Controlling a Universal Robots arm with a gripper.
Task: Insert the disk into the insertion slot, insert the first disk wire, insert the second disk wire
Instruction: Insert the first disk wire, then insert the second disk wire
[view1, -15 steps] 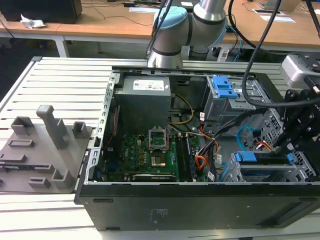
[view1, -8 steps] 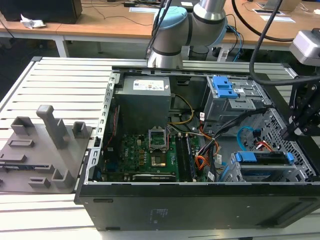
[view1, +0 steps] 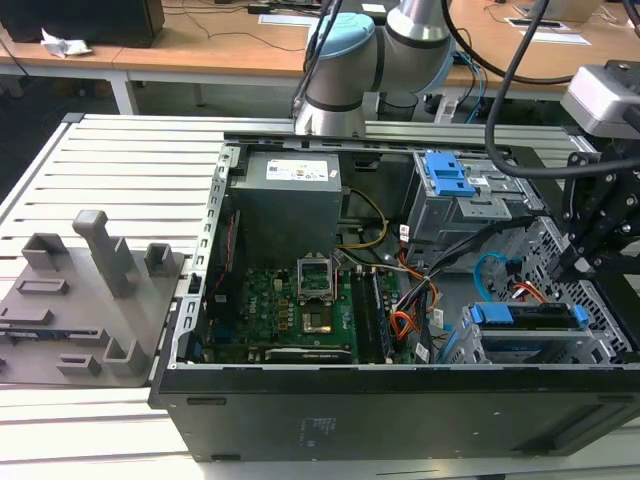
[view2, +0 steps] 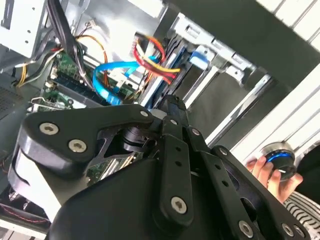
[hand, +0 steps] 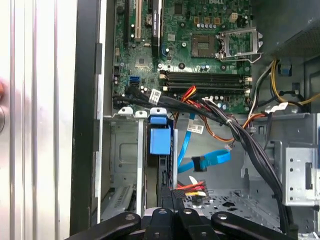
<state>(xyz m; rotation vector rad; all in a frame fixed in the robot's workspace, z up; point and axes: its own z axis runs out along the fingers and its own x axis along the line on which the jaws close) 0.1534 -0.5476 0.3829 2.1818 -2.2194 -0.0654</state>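
Slatted metal bench (view1: 120, 160) held open PC case (view1: 300, 405); gripper (hand: 173, 210) looked clamped on first disk wire (hand: 194, 188) beside seated disk (hand: 160, 141). Risk: tilted plug could jam at port.

Mobo (view1: 260, 310), PSU (view1: 290, 210), grey jig tray (view1: 90, 335)

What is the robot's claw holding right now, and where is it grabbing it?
It cannot be told. The gripper is right at the plug end of the first disk wire, but the place where they meet is hidden.
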